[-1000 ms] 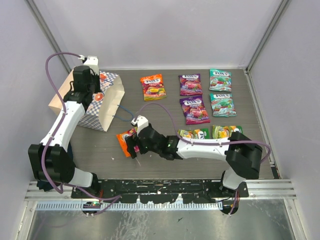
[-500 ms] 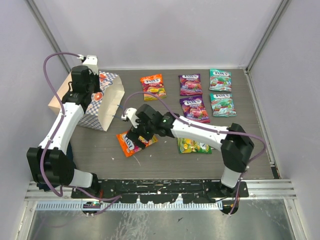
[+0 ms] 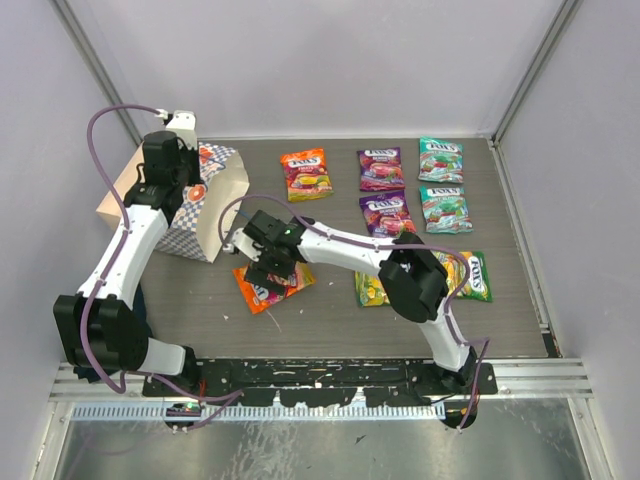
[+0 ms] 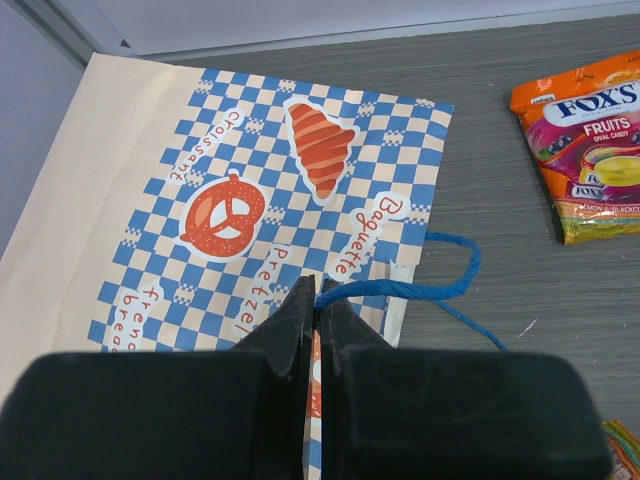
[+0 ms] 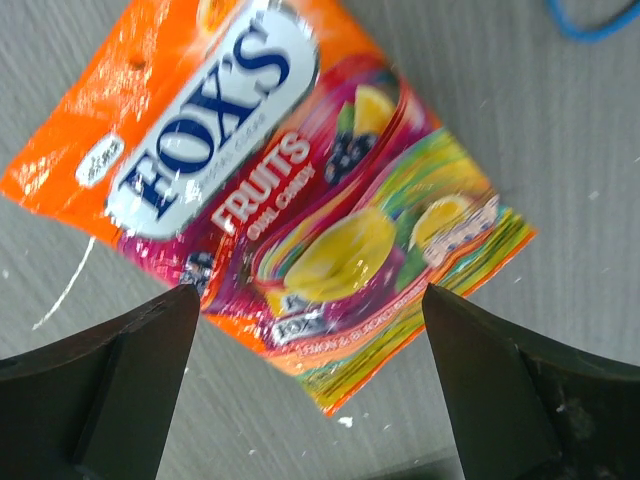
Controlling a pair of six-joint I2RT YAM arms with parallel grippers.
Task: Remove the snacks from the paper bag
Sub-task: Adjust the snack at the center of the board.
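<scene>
The paper bag (image 3: 215,205) lies on its side at the back left, mouth toward the table's middle. My left gripper (image 3: 168,170) is shut on a blue cord handle (image 4: 400,290) of the bag; the left wrist view shows the checkered side (image 4: 230,200). My right gripper (image 3: 262,262) is open and empty, just above an orange-red snack packet (image 3: 270,287) lying flat on the table, near the bag's mouth. In the right wrist view this packet (image 5: 290,200) lies between the spread fingers (image 5: 140,350). Several other packets lie apart: orange-red (image 3: 305,172), purple (image 3: 380,168), teal (image 3: 440,158), yellow-green (image 3: 470,275).
More packets lie at the right: purple (image 3: 388,216), teal (image 3: 443,207), yellow-green (image 3: 371,289), partly under the right arm. A second cord handle (image 3: 236,236) trails from the bag's mouth. Grey walls close in the table's left, back and right; a metal rail (image 3: 320,385) runs along the front.
My right gripper has come down, still open, over the orange-red packet, which stays flat on the table. The left arm has not moved.
</scene>
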